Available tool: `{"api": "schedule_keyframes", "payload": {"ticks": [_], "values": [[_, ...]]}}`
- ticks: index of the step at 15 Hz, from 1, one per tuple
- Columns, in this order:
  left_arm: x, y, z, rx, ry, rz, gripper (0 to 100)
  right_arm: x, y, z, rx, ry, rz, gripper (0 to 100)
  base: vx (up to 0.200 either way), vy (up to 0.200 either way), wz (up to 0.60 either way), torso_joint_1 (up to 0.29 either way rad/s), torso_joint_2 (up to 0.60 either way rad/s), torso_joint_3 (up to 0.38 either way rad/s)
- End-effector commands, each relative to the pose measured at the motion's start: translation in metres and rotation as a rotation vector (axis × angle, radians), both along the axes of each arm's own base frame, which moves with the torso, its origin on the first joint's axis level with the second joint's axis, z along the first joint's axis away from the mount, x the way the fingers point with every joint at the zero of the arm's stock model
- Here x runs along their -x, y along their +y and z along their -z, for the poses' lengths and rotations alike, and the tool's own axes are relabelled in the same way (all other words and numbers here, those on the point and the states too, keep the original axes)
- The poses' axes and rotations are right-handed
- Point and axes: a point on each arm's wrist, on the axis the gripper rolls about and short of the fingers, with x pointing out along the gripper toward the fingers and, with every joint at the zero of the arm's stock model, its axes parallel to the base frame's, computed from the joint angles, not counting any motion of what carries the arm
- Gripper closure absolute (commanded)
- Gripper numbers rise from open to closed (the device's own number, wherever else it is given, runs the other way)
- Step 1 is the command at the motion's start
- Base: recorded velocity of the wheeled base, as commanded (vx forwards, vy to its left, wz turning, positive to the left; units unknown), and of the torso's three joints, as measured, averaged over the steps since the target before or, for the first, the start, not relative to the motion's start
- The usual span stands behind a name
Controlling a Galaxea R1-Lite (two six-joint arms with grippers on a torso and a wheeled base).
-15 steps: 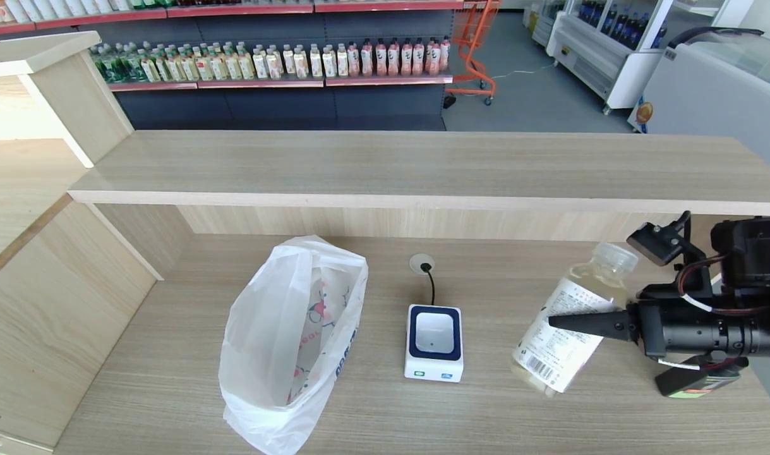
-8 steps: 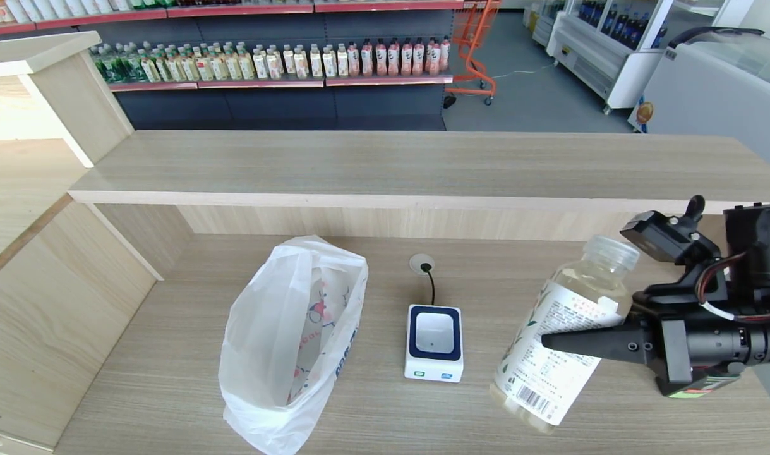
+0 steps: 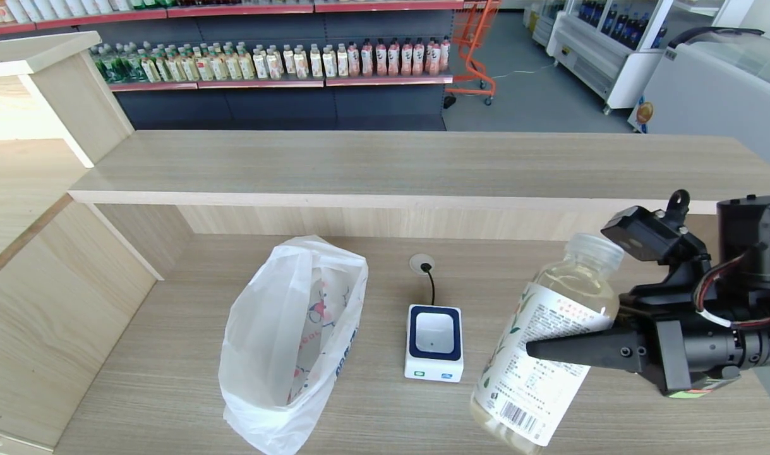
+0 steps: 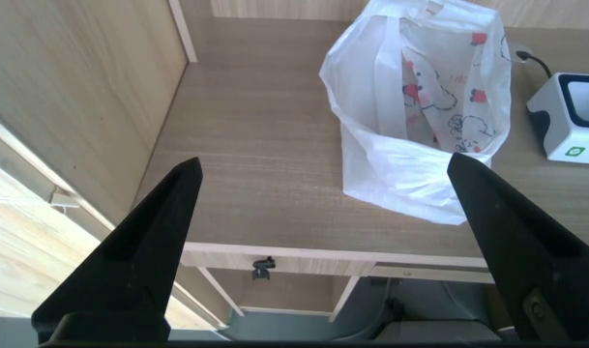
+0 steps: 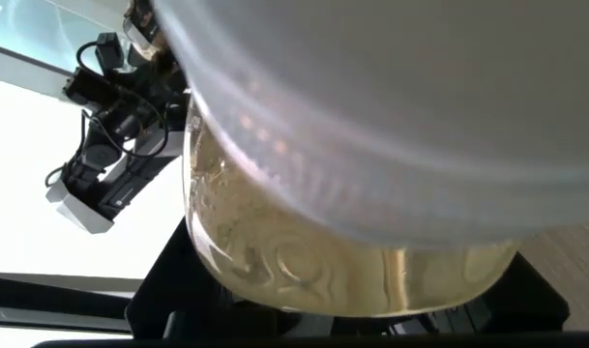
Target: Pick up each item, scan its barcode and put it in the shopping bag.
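Slowly, with right gripper [image 3: 539, 348] clamped on the tilted bottle [image 3: 552, 306], carry it over the scanner [image 3: 434, 342] at the counter's [image 3: 163, 392] middle, barcode [image 3: 518, 418] facing up.

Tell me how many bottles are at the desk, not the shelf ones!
1. The bottle is tilted in the right hand, to the right of the scanner. More could be hidden in the bag.
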Motion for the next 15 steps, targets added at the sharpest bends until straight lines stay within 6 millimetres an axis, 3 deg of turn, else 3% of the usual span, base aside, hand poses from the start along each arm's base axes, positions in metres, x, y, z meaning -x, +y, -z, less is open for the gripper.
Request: {"api": "schedule_keyframes", "payload": {"ticks": [1,10,13,15], "values": [[0.0,0.0,0.0,0.0,0.0,-0.001,0,-0.005,0.003,0.005,0.004,0.009,-0.004,100,0.0,0.0,0.0,0.0,0.0,0.0],[0.0,0.0,0.0,0.0,0.0,-0.001,0,-0.005,0.006,-0.001,0.003,-0.069,0.015,100,0.0,0.0,0.0,0.0,0.0,0.0],[0.0,0.0,0.0,0.0,0.0,-0.001,0,0.015,-0.016,-0.016,0.06,-0.226,0.301,100,0.0,0.0,0.0,0.0,0.0,0.0],[0.0,0.0,0.0,0.0,0.0,0.0,0,0.025,-0.03,-0.029,0.086,-0.381,0.358,100,0.0,0.0,0.0,0.0,0.0,0.0]]}}
